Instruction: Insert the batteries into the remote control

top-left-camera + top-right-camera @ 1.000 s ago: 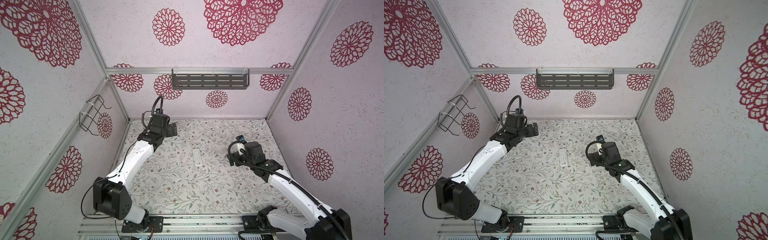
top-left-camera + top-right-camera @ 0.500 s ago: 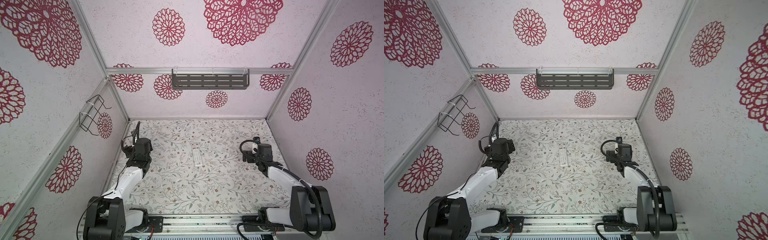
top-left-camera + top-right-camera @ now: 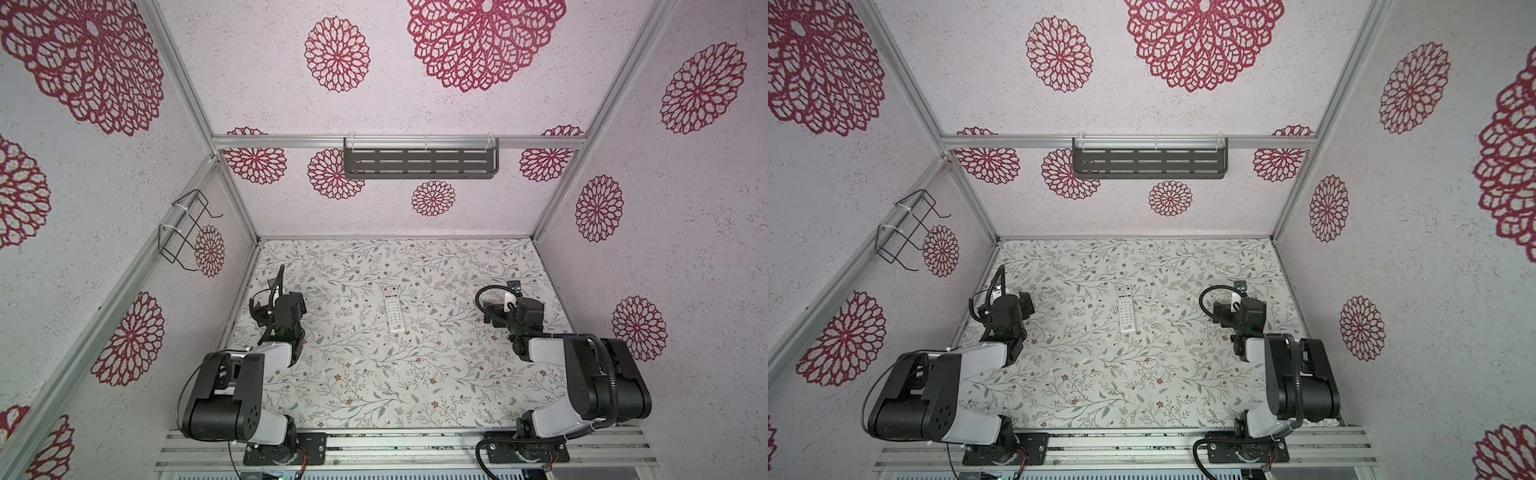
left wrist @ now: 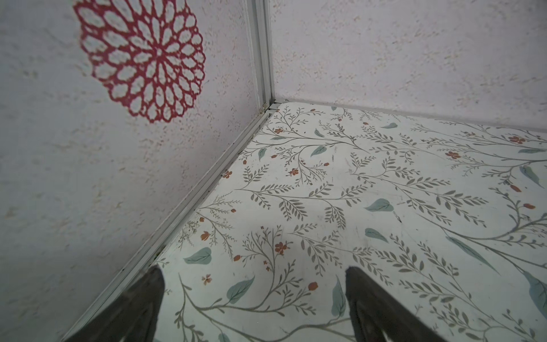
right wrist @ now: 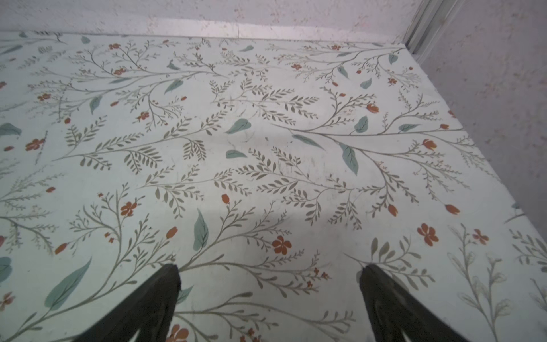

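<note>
The remote control (image 3: 395, 309) (image 3: 1127, 311), slim and white, lies button side up in the middle of the floral table, its length running front to back. The batteries do not show in any view. My left arm (image 3: 286, 316) is folded back by the left wall, well left of the remote. In the wrist view the left gripper (image 4: 254, 272) is open over bare table near the back left corner. My right arm (image 3: 525, 316) is folded back at the right side. The right gripper (image 5: 269, 269) is open too, with nothing between its fingers.
A grey slotted shelf (image 3: 419, 164) hangs on the back wall and a black wire rack (image 3: 187, 228) on the left wall. Walls close the table (image 3: 374, 374) in on three sides. The aluminium rail (image 3: 415, 444) with both arm bases runs along the front.
Both arms have drawn back from near the remote and folded low toward the front corners. The remote has not moved. Both grippers stayed open.
</note>
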Action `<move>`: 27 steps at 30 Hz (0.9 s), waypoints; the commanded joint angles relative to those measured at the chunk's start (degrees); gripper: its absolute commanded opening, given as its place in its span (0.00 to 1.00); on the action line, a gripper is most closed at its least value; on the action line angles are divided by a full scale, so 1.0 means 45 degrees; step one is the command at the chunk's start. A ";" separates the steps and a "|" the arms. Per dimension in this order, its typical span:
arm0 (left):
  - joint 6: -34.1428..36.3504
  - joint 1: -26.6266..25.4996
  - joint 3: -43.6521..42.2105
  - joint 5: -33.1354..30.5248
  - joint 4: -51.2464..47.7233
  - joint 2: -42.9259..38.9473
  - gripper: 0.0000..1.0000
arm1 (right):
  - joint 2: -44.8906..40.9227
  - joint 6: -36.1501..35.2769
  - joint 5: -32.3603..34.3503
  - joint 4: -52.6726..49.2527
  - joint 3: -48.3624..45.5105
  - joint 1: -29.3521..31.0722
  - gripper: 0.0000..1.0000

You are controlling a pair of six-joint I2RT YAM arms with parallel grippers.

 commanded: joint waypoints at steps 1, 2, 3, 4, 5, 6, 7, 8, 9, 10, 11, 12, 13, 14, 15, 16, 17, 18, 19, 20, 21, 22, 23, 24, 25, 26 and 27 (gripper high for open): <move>0.0223 0.0353 -0.0194 0.0612 0.2020 0.0271 0.97 | -0.0398 0.0503 -0.1306 0.2629 -0.0969 -0.0340 0.99; -0.0137 0.0602 -0.0134 0.1031 0.1484 0.0097 0.97 | -0.0487 0.0546 -0.1316 0.3306 -0.1300 -0.0380 0.99; -0.0409 0.0866 -0.0213 0.1311 0.1624 0.0214 0.97 | -0.0541 0.0488 -0.1301 0.3537 -0.1476 -0.0396 0.99; -0.0603 0.1156 -0.0390 0.1400 0.2389 0.0656 0.97 | -0.0553 0.0427 -0.1316 0.3704 -0.1575 -0.0359 0.99; -0.0544 0.1333 -0.0649 0.1631 0.3583 0.1009 0.97 | -0.0551 0.0389 -0.1316 0.3793 -0.1640 -0.0325 0.99; -0.0641 0.1348 -0.0543 0.1802 0.2925 0.0836 0.97 | -0.0553 0.0326 -0.1247 0.3913 -0.1718 -0.0265 0.99; -0.0808 0.1347 -0.0397 0.1859 0.2108 0.0587 0.97 | -0.0576 0.0303 -0.1074 0.4114 -0.1827 -0.0204 0.99; -0.0728 0.1339 -0.0434 0.1836 0.2262 0.0652 0.97 | -0.0558 0.0352 -0.0784 0.4375 -0.1965 -0.0186 0.99; -0.0610 0.1356 -0.0515 0.1851 0.2886 0.0850 0.97 | -0.0476 0.0346 -0.0398 0.4707 -0.2112 -0.0090 0.99; -0.0554 0.1349 -0.0544 0.1846 0.3060 0.0913 0.97 | -0.0143 0.0295 -0.0106 0.5585 -0.2418 0.0046 0.99; -0.0674 0.1348 -0.0482 0.1849 0.2598 0.0757 0.97 | 0.0198 0.0432 -0.0163 0.6496 -0.2711 0.0065 0.99; -0.0666 0.1339 -0.0486 0.1828 0.2577 0.0753 0.97 | -0.0154 0.0321 0.0141 0.5452 -0.2568 0.0073 0.99; -0.0565 0.1346 -0.0566 0.1865 0.3007 0.0875 0.97 | 0.0118 0.0434 0.0256 0.6142 -0.2589 0.0164 0.99; -0.0533 0.1307 -0.0540 0.1850 0.3010 0.0876 0.97 | -0.0053 0.0397 0.0530 0.5729 -0.2608 0.0170 0.99; -0.0567 0.1307 -0.0553 0.1847 0.2898 0.0820 0.97 | -0.0070 0.0510 0.1092 0.5677 -0.2528 0.0235 0.99; -0.0541 0.1292 -0.0573 0.1847 0.2981 0.0857 0.97 | 0.0058 0.0833 0.1773 0.5962 -0.2578 0.0287 0.99; -0.0516 0.1288 -0.0573 0.1847 0.3038 0.0860 0.97 | -0.0141 0.0999 0.2500 0.5642 -0.2561 0.0301 0.99; -0.0528 0.1287 -0.0554 0.1850 0.2965 0.0837 0.97 | 0.0033 0.1039 0.2732 0.6155 -0.2660 0.0363 0.99; -0.0513 0.1295 -0.0570 0.1851 0.3013 0.0870 0.97 | -0.0072 0.0983 0.3180 0.5807 -0.2635 0.0521 0.99; -0.0508 0.1290 -0.0573 0.1847 0.3008 0.0856 0.97 | -0.0012 0.0954 0.3721 0.5810 -0.2563 0.0676 0.99; -0.0535 0.1289 -0.0573 0.1847 0.2983 0.0855 0.97 | 0.0026 0.0882 0.4031 0.5923 -0.2571 0.0827 0.99; -0.0509 0.1288 -0.0573 0.1847 0.3015 0.0873 0.97 | -0.0034 0.0826 0.4306 0.5701 -0.2532 0.0963 0.99; -0.0510 0.1290 -0.0564 0.1847 0.3003 0.0856 0.97 | 0.0040 0.0782 0.4350 0.5948 -0.2556 0.1000 0.99; -0.0508 0.1289 -0.0569 0.1847 0.3005 0.0860 0.97 | -0.0031 0.0831 0.4337 0.5746 -0.2532 0.1004 0.99; -0.0516 0.1290 -0.0555 0.1847 0.2998 0.0865 0.97 | 0.0017 0.0807 0.4347 0.5849 -0.2550 0.1009 0.99; -0.0509 0.1285 -0.0554 0.1847 0.2991 0.0874 0.97 | 0.0005 0.0811 0.4333 0.5836 -0.2548 0.1004 0.99; -0.0508 0.1279 -0.0554 0.1847 0.2990 0.0866 0.97 | -0.0006 0.0840 0.4296 0.5669 -0.2492 0.0991 0.99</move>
